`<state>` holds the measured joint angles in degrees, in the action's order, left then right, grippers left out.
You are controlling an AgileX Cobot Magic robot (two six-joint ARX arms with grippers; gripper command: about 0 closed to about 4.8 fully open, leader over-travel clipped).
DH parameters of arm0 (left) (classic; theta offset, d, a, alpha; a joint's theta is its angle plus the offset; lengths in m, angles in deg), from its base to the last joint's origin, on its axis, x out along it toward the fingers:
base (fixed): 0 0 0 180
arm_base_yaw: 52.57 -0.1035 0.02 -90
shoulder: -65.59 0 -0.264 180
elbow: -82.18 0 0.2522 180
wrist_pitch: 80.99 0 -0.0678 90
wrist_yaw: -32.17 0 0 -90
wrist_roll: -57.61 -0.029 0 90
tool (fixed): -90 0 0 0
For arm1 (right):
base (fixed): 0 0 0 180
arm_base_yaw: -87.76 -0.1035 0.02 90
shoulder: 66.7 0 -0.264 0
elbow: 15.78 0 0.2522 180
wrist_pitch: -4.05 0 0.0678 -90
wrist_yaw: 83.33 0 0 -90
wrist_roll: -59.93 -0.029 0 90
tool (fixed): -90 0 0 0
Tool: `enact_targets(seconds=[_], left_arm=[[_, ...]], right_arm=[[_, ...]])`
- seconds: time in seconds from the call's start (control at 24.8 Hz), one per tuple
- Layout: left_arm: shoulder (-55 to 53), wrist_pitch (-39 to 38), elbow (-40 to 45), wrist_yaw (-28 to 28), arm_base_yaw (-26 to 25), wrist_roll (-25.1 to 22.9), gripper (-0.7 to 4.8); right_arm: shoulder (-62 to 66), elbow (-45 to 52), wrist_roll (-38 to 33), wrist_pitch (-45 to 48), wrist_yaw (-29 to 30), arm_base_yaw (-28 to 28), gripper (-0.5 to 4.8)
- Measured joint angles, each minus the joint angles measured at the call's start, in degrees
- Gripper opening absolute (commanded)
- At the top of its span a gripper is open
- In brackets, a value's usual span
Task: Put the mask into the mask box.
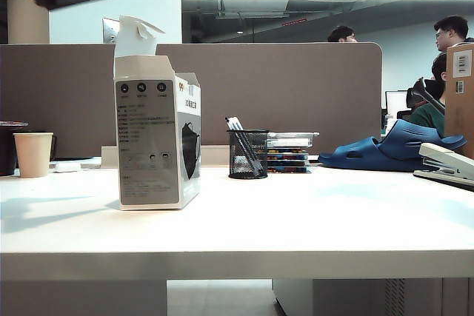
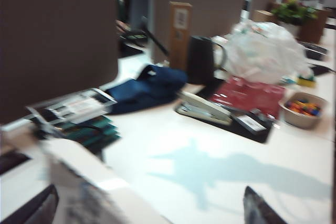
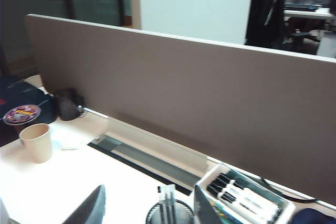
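Standing on the white tabletop [image 1: 296, 220] in the exterior view, the tall white and grey cardboard mask box [image 1: 156, 138] has its top flaps raised; only the left gripper shows here, dark at the top left, and the wrapped black mask is nowhere visible, so whether it already sits inside the carton cannot be told. A black mesh pen cup [image 1: 247, 155], a paper cup [image 1: 33, 154], blue rubber slippers [image 1: 392, 149] and a grey stapler [image 1: 446, 164] line the desk before a brown partition [image 1: 296, 86]; office workers sit behind it.

From the left wrist view, blurred by motion, the left gripper [image 2: 149, 208] has its dark fingertips [image 2: 257, 211] spread wide with nothing between them; a pale blurred edge, probably the carton, lies just below it, the stapler and slippers well ahead.

From the right wrist view, the right gripper [image 3: 149, 208] shows two dark fingers [image 3: 86, 208] part-way apart, seemingly empty, with the pen cup directly beneath and the paper cup off to one side.

Judging by this, insertion looks finished or not begun; the next move is for the arms to withdraw and the grippers to close.
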<state>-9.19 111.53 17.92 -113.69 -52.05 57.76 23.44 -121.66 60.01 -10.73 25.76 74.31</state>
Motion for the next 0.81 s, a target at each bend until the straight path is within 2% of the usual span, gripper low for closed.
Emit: enact_targets(seconds=[0.04, 0.16, 0.2, 0.24, 0.28, 0.4, 0.48, 0.53, 0.69, 0.73, 0.81], left_arm=[[0.9, 0.0, 0.0, 0.4, -0.4, 0.4, 4.79], [5.5, 0.6, 0.0, 2.5, -2.1, 1.0, 4.79], [7.2, 0.5, 0.0, 5.2, -3.4, 1.1, 4.79], [8.1, 0.4, 0.0, 6.9, -4.1, 1.2, 4.05], [9.9, 0.1, 0.0, 9.3, -5.2, 1.2, 3.48], [12.6, 0.1, 0.0, 11.0, -6.9, 1.4, 1.64], [14.6, 0.0, 0.0, 12.3, -7.9, 1.5, 0.7], [15.7, -0.1, 0.0, 13.3, -8.2, 1.6, 0.47], [19.3, -0.3, 0.0, 18.0, -8.2, 1.7, 0.31], [20.0, -0.6, 0.0, 19.4, -8.2, 1.7, -0.06], [22.6, -3.5, 0.0, 23.3, -8.2, 1.8, -0.06]], right_arm=[[-0.5, 0.0, 0.0, -0.5, 0.0, 0.5, 2.04], [-3.5, 0.0, 0.0, -3.7, 0.0, 3.3, 0.35], [-4.9, 0.0, 0.0, -5.3, 0.0, 4.6, 0.14], [-5.5, 0.0, 0.1, -6.1, 0.0, 5.3, -0.05], [-7.1, 0.0, 0.0, -8.5, 0.0, 7.1, -0.05], [-9.6, 0.0, 0.0, -12.2, 0.0, 9.2, -0.05], [-11.4, 0.0, 0.0, -14.6, 0.0, 10.3, -0.05], [-12.0, 0.0, 0.0, -15.3, 0.0, 10.9, -0.05], [-14.8, 0.0, 0.0, -19.0, -0.1, 13.7, -0.06], [-15.5, 0.0, 0.0, -20.0, -0.6, 14.0, -0.05], [-17.0, 0.0, 0.3, -22.6, -2.3, 14.1, -0.05]])
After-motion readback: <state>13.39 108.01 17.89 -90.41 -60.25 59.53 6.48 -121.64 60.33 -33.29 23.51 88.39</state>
